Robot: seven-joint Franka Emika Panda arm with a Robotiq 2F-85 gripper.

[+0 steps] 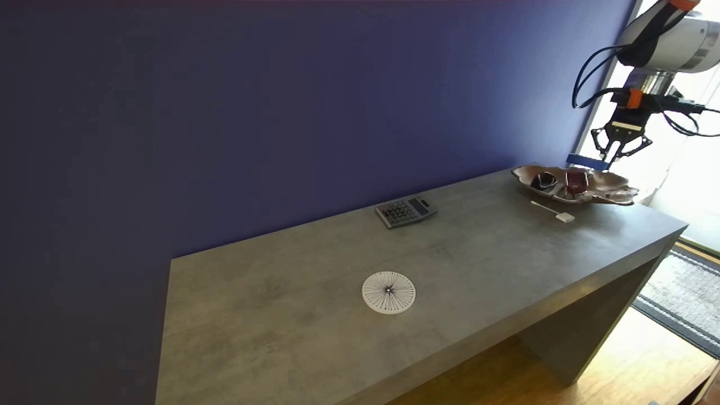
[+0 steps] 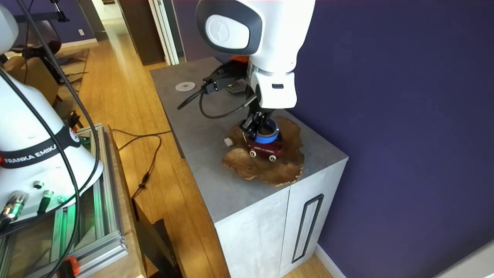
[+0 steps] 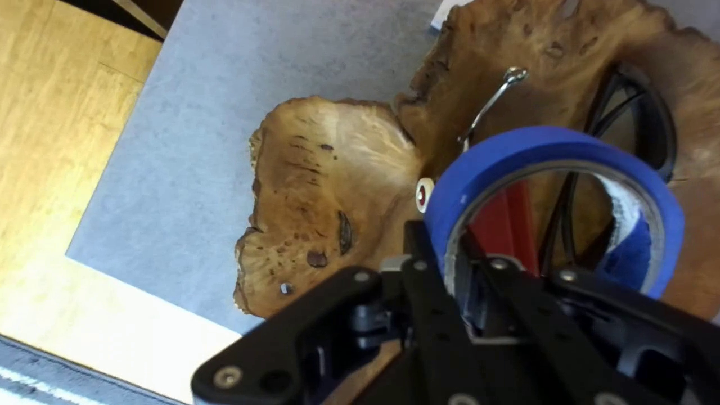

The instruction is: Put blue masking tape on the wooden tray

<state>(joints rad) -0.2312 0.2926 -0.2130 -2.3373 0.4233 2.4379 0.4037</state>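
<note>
Currently, wooden tray (image 3: pixel 360 146) by end edge of counter (image 2: pixel 204 154) — red wagon (image 2: pixel 266 149), dark glasses (image 3: pixel 655 132) inside; gripper (image 3: pixel 444 242) pinching blue tape (image 3: pixel 540 145) above.

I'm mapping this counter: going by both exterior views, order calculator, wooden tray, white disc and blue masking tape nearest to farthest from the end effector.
1. Blue masking tape, gripped by the end effector.
2. Wooden tray, just below.
3. Calculator, near the wall.
4. White disc, farther out from that wall.
</note>
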